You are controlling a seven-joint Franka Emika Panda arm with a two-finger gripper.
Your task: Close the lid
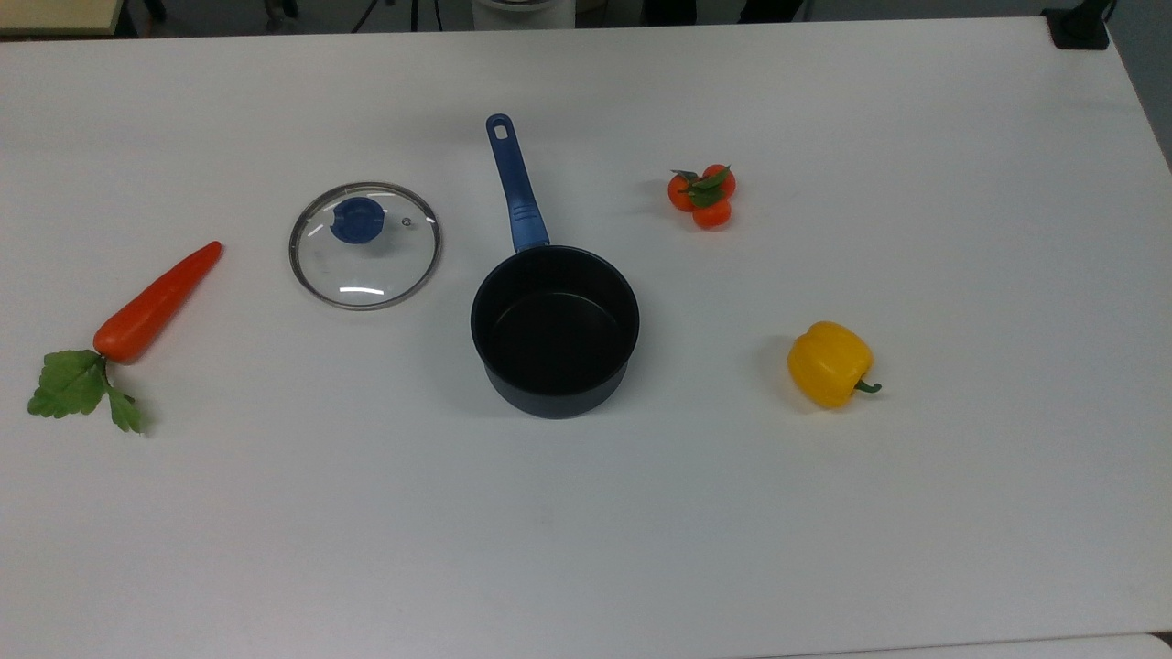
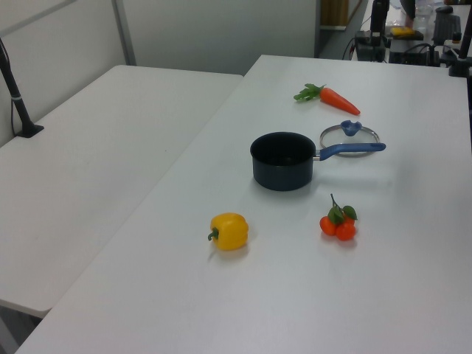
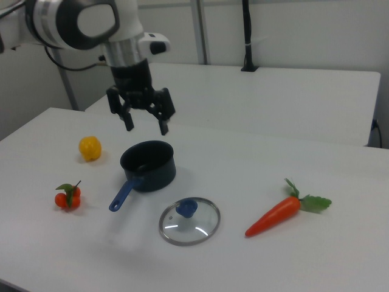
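Note:
The round glass lid (image 1: 365, 245) with its blue knob (image 1: 357, 221) lies flat on the white table, to the top view's left of the open dark saucepan (image 1: 555, 330). In the left view the lid (image 2: 350, 137) sits behind the pan's blue handle (image 2: 352, 149). In the right view the lid (image 3: 189, 221) lies in front of the saucepan (image 3: 148, 165). My gripper (image 3: 146, 126) hangs open in the air, well above the table and at the saucepan's far side in the right view, with nothing between its fingers.
A toy carrot (image 1: 151, 305) lies at the top view's far left. A cluster of small tomatoes (image 1: 702, 196) and a yellow pepper (image 1: 829, 363) lie to the top view's right of the pan. A second table (image 2: 88, 162) adjoins on the left view's left.

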